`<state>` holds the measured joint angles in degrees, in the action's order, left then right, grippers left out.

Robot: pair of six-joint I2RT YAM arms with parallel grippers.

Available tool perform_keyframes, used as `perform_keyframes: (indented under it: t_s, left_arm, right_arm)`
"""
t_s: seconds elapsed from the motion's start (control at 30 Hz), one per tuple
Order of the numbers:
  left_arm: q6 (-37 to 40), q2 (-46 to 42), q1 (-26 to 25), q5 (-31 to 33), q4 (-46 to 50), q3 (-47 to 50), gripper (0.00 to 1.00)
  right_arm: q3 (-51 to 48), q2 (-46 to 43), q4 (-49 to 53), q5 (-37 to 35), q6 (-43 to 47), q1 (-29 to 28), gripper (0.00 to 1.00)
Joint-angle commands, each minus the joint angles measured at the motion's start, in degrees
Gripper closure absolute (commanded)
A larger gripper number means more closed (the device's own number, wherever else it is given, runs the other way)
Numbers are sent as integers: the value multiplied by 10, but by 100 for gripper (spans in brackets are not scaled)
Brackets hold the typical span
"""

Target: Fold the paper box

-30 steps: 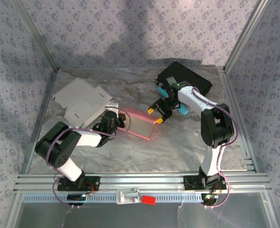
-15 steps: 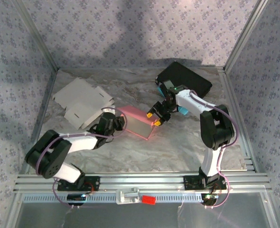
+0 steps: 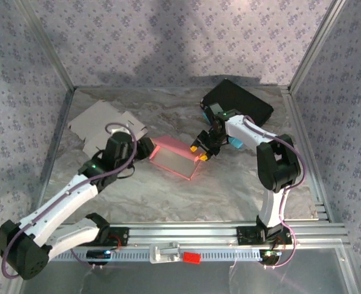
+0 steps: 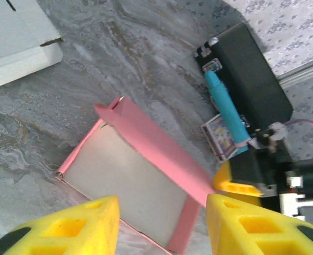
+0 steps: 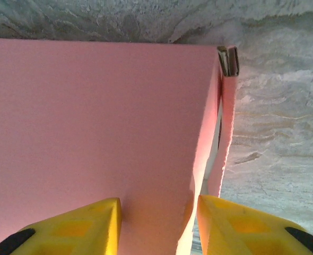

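Observation:
The pink paper box lies part-folded in the middle of the table, its grey inside facing up and a long pink wall standing along its far side. My left gripper hovers open just left of the box; in the left wrist view its yellow fingers frame the box from above, apart from it. My right gripper is open at the box's right end. In the right wrist view the outer pink wall and its side flap lie between the fingers.
Flat white cardboard lies at the back left. A black case sits at the back right, with a teal pen and a small printed card box beside it. Metal frame rails border the table.
My left arm has stretched out toward the near left and its gripper has drawn back from the box's left edge. The right gripper has closed in slightly on the box's right end.

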<state>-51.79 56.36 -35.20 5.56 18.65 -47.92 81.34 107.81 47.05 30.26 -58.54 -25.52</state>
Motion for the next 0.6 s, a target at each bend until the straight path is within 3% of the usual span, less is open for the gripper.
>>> perform_keyframes:
  t_s: [0.0,0.3,0.57]
  left_arm:
    - [-5,40,53,-57,134,-83,53]
    - [115,269,204,-107,296,-339,50]
    - [204,452,226,-207,301,-446,52]
  right_arm:
    - [23,17,9,-28,16,-9,57]
    - [62,44,28,-54,33,-20,57]
    - [76,52,55,-64,54,-19,57]
